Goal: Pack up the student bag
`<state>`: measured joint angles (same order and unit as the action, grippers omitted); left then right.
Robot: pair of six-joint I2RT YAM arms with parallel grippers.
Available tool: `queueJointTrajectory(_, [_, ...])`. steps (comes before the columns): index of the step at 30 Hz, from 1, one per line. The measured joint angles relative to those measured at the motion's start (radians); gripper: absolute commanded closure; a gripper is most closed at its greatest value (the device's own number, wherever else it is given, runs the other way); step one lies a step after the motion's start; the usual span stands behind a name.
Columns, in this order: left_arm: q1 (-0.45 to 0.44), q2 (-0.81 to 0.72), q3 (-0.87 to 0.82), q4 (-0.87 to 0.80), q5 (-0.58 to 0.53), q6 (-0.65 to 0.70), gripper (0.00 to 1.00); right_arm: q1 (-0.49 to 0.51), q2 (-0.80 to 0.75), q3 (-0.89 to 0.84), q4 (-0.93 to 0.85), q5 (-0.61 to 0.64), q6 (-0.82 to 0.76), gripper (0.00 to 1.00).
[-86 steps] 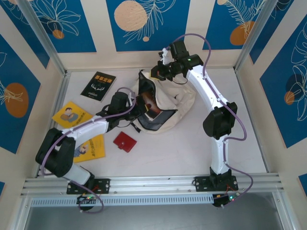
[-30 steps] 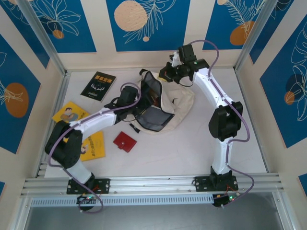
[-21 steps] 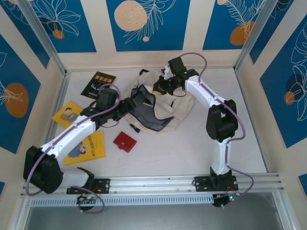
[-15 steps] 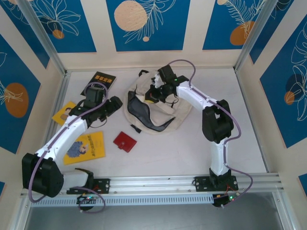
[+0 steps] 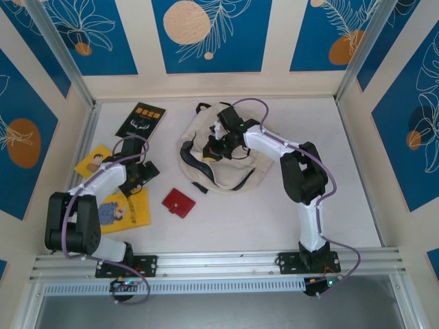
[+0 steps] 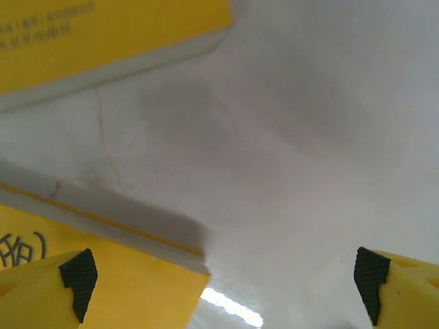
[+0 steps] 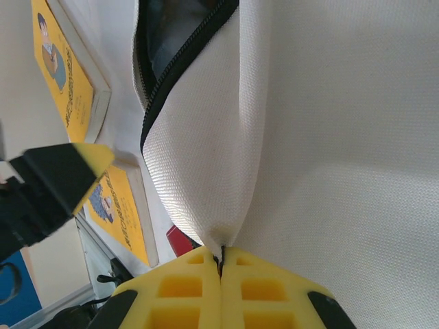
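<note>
Our left gripper (image 5: 139, 184) hangs spread wide and empty over bare table (image 6: 295, 137). In its wrist view the fingertips (image 6: 79, 284) frame a gap between one yellow book (image 6: 103, 27) toward 11 o'clock and a second yellow book (image 6: 137, 295), whose corner lies just under the jaws at 7 o'clock. Our right gripper (image 7: 221, 271) is clenched on a fold of cream fabric beside the black zipper (image 7: 185, 68) — it pinches the student bag (image 5: 247, 161) at its mouth.

From above, the bag lies a little toward 12 o'clock of the table's middle. The yellow books sit at its 9 o'clock, a red wallet (image 5: 178, 203) at its 7 o'clock and a black book (image 5: 140, 121) at its 10 o'clock.

We judge the step to be fetching a book while the mouth is held up. To do it well, we would set the jaws across the nearer book's free edge and slip one finger under that edge rather than press flat on the cover — and hold the right pinch high so the opening does not sag.
</note>
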<state>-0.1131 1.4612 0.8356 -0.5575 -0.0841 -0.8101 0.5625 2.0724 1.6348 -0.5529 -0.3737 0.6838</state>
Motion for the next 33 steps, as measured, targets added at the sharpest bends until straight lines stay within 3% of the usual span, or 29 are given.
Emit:
queueJointTrajectory(11, [-0.024, 0.058, -0.014, 0.017, -0.019, -0.026, 0.06, -0.035, -0.002, -0.062, 0.012, 0.019, 0.000, 1.00])
queueJointTrajectory(20, [-0.208, 0.113, 0.037, 0.082, -0.051, -0.078, 0.06, -0.104, -0.061, -0.141, 0.015, 0.069, 0.001, 1.00])
queueJointTrajectory(27, [-0.335, 0.147, 0.089, 0.150, 0.051, -0.109, 0.08, -0.143, -0.129, -0.196, 0.012, 0.105, 0.001, 1.00])
queueJointTrajectory(29, [-0.352, 0.153, 0.103, 0.154, 0.090, -0.108, 0.07, -0.147, -0.138, -0.203, 0.010, 0.114, 0.001, 0.97])
queueJointTrajectory(33, [-0.358, 0.142, 0.127, 0.114, 0.119, -0.092, 0.05, -0.140, -0.156, -0.203, -0.007, 0.145, -0.010, 0.77])
